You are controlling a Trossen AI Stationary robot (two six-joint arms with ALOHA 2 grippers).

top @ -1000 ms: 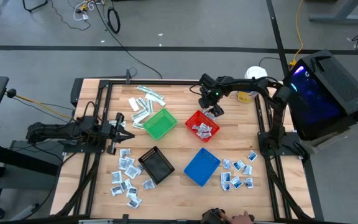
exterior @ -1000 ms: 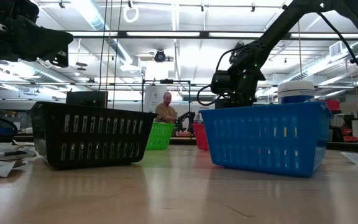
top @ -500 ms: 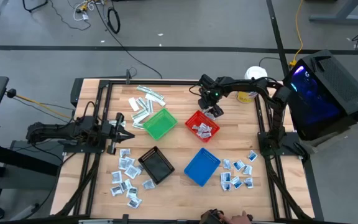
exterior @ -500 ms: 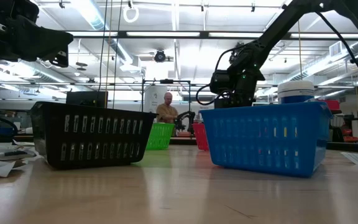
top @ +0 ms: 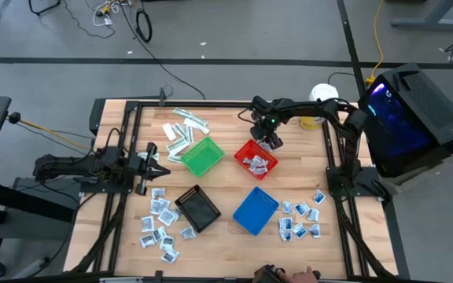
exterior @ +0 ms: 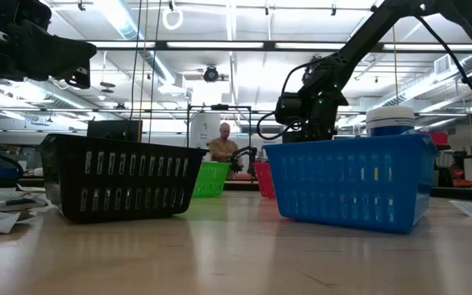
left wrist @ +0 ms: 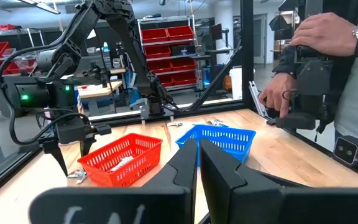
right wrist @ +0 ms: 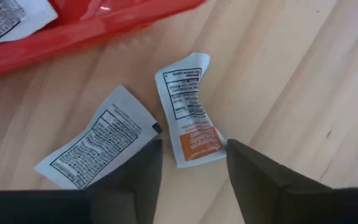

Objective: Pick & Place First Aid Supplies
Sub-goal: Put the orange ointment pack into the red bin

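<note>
The orange-marked packet (right wrist: 190,111) lies on the worktop (right wrist: 303,74) between my right hand's (right wrist: 191,163) spread fingers, not yet pinched; I'd lower squarely and close on its near end, since thin foil slips easily; a second packet (right wrist: 98,147) just beside one finger could get caught too; the red basket (right wrist: 86,28) sits just beyond; my left hand (left wrist: 197,163), pressed together, waits well apart.
</note>
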